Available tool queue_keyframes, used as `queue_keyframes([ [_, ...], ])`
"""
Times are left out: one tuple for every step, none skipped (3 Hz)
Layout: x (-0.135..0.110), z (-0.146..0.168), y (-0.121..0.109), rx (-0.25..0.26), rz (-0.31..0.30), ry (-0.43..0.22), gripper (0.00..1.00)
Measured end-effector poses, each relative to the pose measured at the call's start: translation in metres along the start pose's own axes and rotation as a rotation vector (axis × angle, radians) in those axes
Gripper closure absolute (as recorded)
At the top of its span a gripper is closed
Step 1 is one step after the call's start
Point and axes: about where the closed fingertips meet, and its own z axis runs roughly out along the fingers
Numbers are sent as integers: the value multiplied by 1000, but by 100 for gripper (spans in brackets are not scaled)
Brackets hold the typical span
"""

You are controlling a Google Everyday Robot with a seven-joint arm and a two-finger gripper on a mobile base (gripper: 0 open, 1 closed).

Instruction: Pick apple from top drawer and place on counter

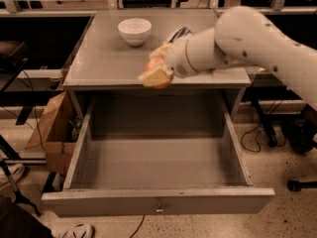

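My gripper is shut on the apple, a small red-orange fruit held between pale fingers. It hangs in the air just above the front edge of the counter, over the back of the top drawer. The drawer is pulled fully out and nothing shows inside it; its flat front panel carries a small knob at the centre. My white arm reaches in from the right across the counter.
A white bowl stands at the back of the counter. A dark chip bag lies behind my arm, mostly hidden. A cardboard box sits on the floor left of the cabinet. Cables and chair legs lie at the right.
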Motion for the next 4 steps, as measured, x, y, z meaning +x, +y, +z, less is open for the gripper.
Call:
queue_keyframes([
  [-27,32,-33,9,27,-67,100],
  [-37,68,-56,13,77,-151,100],
  [-29,98,-70,8,144,-190,81],
  [-14,112,-79,19,208,-187,59],
])
